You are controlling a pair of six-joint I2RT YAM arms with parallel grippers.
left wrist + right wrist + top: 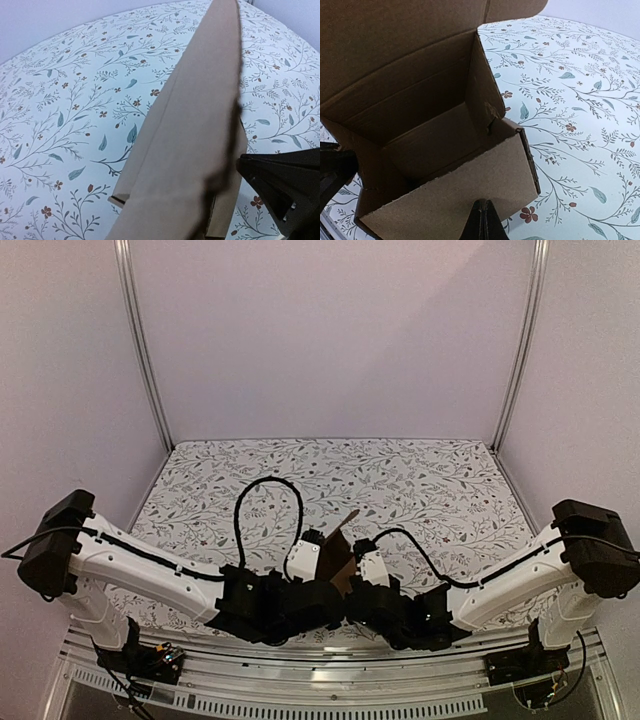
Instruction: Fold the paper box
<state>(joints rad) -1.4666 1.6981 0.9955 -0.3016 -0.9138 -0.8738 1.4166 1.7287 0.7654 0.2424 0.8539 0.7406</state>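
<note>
Where the two arms meet, low by the near edge of the floral table (430,490), the box (338,558) stands between the left claw (312,565) and the right claw (368,570), close against both. It is small, brown cardboard and partly formed. One flap (349,520) sticks up from it, tilted toward the far right.

From the right wrist, the box is open at the top, with its front wall (450,200), side walls and floor all up. The lid (395,40) rises wide behind the opening and fills the upper left of the view. A small tear marks the top of the right inner wall. Two dark fingertips (482,222), shut together, show at the bottom edge, just in front of the front wall (whether they touch the card I cannot tell). Another dark part (330,172) sits at the box's left side. Whether the right claw is clamped on the box or only beside it I cannot tell.

From the left wrist, a broad cardboard panel (200,140) runs slantwise from top to bottom and hides most of the claw. A single dark tip (285,195) shows at lower right, just beside the panel's edge. The left claw's state cannot be told either.
</note>
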